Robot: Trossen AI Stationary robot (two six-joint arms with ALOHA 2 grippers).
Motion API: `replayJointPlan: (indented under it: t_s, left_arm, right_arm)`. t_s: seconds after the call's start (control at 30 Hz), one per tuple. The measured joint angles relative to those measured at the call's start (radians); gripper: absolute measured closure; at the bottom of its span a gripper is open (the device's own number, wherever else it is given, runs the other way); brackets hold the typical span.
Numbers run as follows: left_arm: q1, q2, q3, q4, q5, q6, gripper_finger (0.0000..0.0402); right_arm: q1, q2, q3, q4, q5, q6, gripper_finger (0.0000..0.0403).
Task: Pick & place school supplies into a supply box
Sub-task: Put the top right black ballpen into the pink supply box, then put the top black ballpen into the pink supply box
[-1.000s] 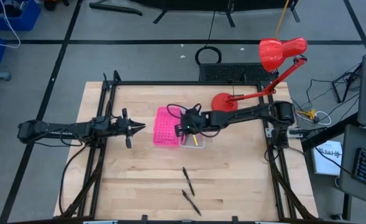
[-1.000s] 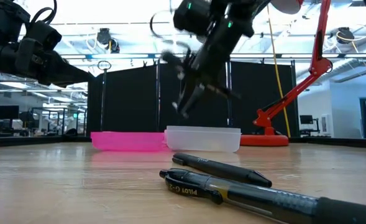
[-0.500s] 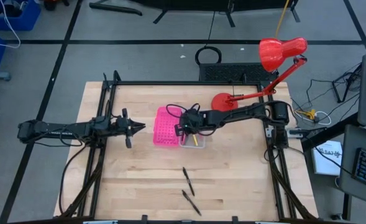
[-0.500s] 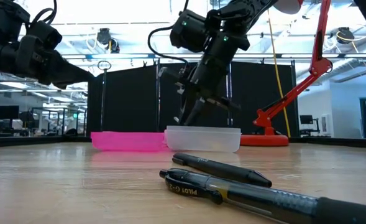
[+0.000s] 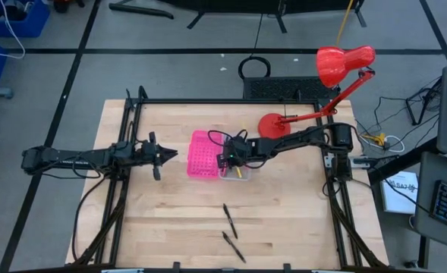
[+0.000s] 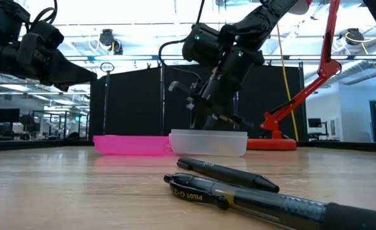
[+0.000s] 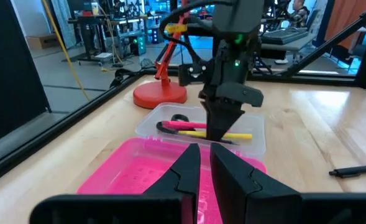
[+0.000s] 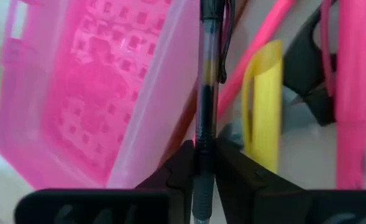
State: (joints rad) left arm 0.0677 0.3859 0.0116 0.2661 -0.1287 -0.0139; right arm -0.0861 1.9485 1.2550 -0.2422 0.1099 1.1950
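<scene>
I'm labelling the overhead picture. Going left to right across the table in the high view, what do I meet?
Left gripper → pink perforated tray → right gripper over the supply box → red lamp base.

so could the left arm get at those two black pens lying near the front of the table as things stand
Probably yes. The two black pens lie on bare wood with nothing around them, and the left gripper hovers free beside the pink tray. The right gripper is busy over the supply box.

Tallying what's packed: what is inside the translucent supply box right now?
Inside the supply box: a pink pen, a yellow pen, a black ring-shaped part. The right gripper hides the rest.
</scene>
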Motion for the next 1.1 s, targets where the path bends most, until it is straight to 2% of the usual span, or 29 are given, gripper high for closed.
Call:
replayJointPlan:
  t_s: [0.17,0.3,0.53,0.7,0.87,1.0,1.1]
  left_arm:
    - [0.0,0.0,0.0,0.0,0.0,0.004,0.0355]
    - [0.0,0.0,0.0,0.0,0.0,0.004,0.0355]
    - [0.0,0.0,0.0,0.0,0.0,0.004,0.0355]
    - [0.0,0.0,0.0,-0.001,-0.002,0.005,0.0355]
    - [0.0,0.0,0.0,0.008,-0.01,-0.023,0.0355]
    - [0.0,0.0,0.0,0.017,-0.011,-0.029,0.0355]
    - [0.0,0.0,0.0,0.017,-0.016,0.02,0.0355]
  right_arm:
    - [-0.004,-0.012,-0.014,0.056,-0.006,-0.01,0.0324]
    - [-0.004,-0.021,-0.016,0.049,-0.006,-0.053,0.032]
    - [-0.002,-0.172,-0.015,0.02,0.003,-0.185,0.0328]
    - [0.103,-0.387,-0.036,0.017,0.198,-0.493,0.0352]
    - [0.211,-0.632,-0.114,0.018,0.353,-0.786,0.0386]
    - [0.324,-0.841,-0.29,0.134,0.53,-0.938,0.04]
    - [0.375,-0.998,-0.477,0.241,0.589,-1.027,0.0402]
